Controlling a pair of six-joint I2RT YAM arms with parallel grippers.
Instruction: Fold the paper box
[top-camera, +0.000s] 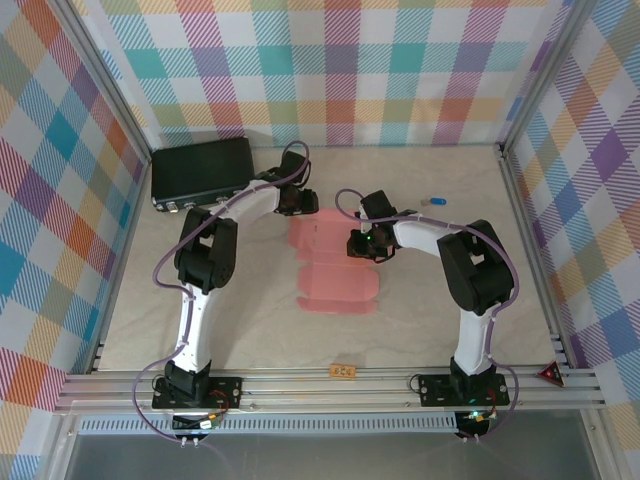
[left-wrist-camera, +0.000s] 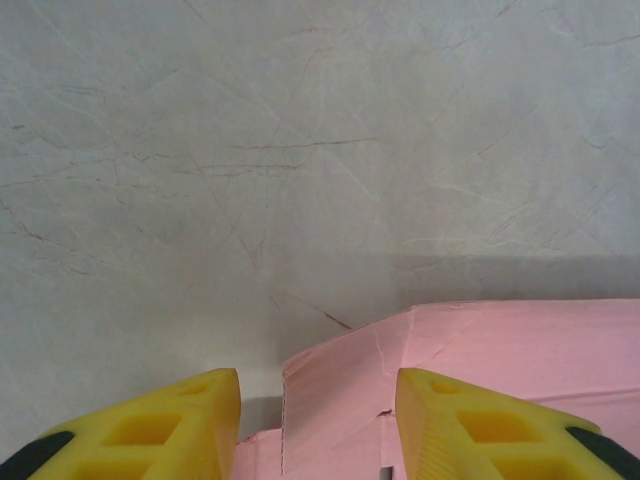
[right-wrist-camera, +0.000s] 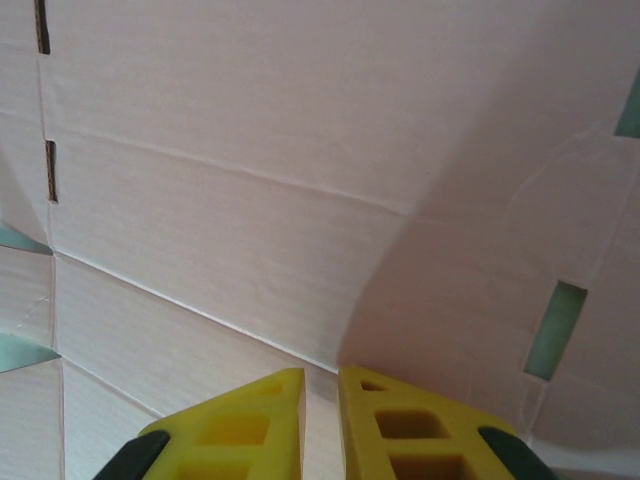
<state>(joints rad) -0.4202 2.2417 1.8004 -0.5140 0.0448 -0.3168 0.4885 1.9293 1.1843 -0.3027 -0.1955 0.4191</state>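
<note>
Case (top-camera: 200, 172) well left of paper box (top-camera: 335, 285)

Left arm (top-camera: 192, 335) and right arm (top-camera: 468, 345) alike: white tubular links between bulky black joint housings, black base plates (top-camera: 197, 392) at the foot. Lilac-grey cable (top-camera: 157, 270) looped loosely along each arm. Small green light (top-camera: 371, 240) beside the right hand (top-camera: 359, 245). On left hand (left-wrist-camera: 315, 385) and right hand, yellow wedge-shaped fingers (left-wrist-camera: 150, 430) with moulded rectangular hollows, black trim at the outer root.
</note>
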